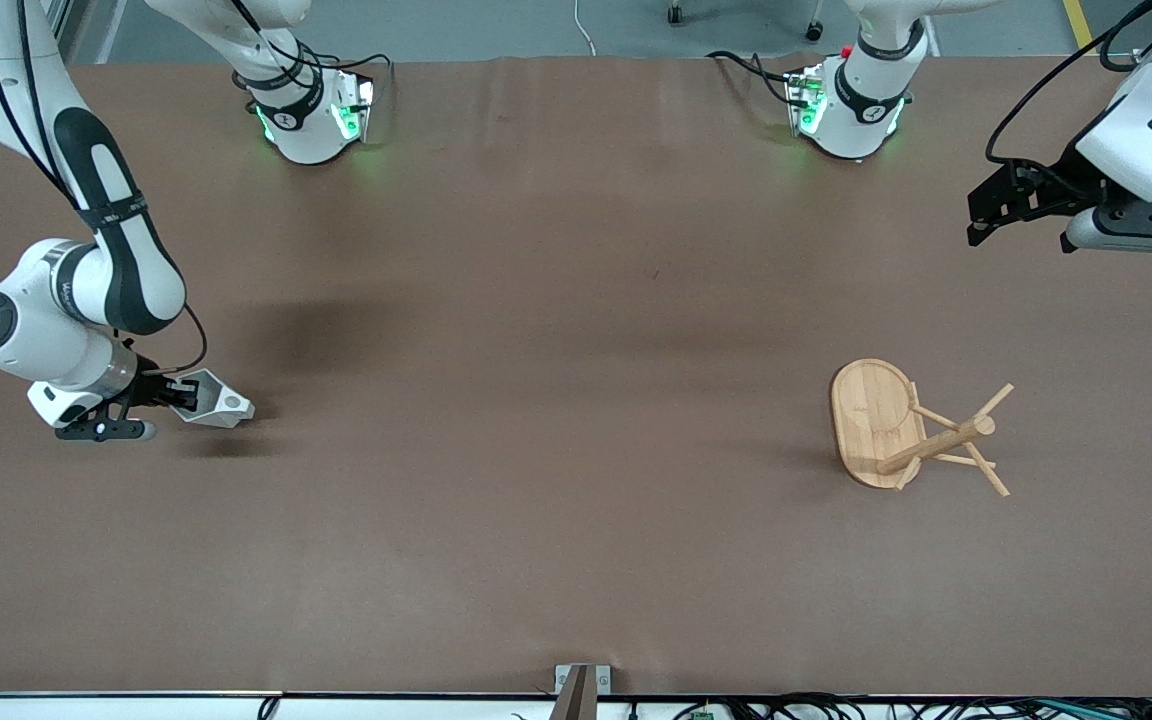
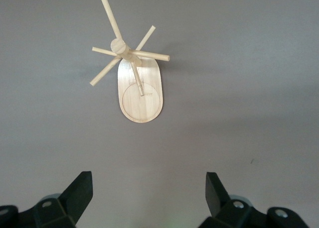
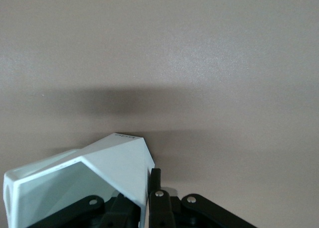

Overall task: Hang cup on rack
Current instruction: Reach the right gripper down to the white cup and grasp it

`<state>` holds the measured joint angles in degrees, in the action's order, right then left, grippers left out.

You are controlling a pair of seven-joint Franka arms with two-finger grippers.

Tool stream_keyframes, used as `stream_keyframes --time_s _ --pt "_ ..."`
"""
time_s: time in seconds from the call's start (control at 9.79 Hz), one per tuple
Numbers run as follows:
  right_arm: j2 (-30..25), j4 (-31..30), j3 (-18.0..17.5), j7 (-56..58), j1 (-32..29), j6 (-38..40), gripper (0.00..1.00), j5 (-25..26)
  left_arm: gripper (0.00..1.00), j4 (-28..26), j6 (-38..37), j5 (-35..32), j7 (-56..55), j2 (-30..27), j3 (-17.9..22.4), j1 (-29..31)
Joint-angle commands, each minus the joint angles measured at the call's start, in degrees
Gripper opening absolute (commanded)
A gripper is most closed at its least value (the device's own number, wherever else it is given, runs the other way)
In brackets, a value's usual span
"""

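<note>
Landmark: the rack (image 1: 911, 432), a bamboo mug tree standing on the brown table (image 1: 556, 400) toward the left arm's end. Oval base flat on the surface, central post upright, thin pegs radiating from it. Seen from the left wrist camera, the rack (image 2: 133, 71) stands alone, nothing on any peg.

The cup (image 1: 217, 401), white and faceted, is well apart from the rack, at the right arm's end of the table and about level with it as seen from the front camera. It is held tipped on its side, a little above the table surface, clear of the table.

Right gripper (image 1: 183, 398): jaws closed on the cup's wall. In the right wrist camera the cup (image 3: 94, 175) shows its angular mouth, one finger (image 3: 155, 180) against the outside of the wall, the other inside.

Left gripper (image 1: 984, 212): up in the air over the table edge at the left arm's end, well apart from the rack, waiting. Jaws spread wide, nothing between the fingertips (image 2: 79, 188).
</note>
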<state>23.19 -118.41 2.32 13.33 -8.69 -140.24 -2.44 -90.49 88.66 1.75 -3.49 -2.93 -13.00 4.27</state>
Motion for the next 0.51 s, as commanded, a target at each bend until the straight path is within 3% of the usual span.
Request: stream_keyframes --time_s 0.0,0.31,0.41 --pt "-1.6 3.8 -0.1 0.7 0.3 9.0 0.01 -0.8 1.00 0.9 -0.5 0.2 0.8 1.8 -0.6 -0.7" --pt "-6.0 15.6 -0.9 0.6 1.3 29.0 0.01 -1.0 1.00 2.4 -0.5 0.0 0.8 3.4 -1.6 -3.4" --pt "-7.7 18.1 -2.4 0.3 1.5 32.5 0.01 -4.0 1.00 2.4 -0.5 0.0 0.8 3.5 -1.6 -5.5"
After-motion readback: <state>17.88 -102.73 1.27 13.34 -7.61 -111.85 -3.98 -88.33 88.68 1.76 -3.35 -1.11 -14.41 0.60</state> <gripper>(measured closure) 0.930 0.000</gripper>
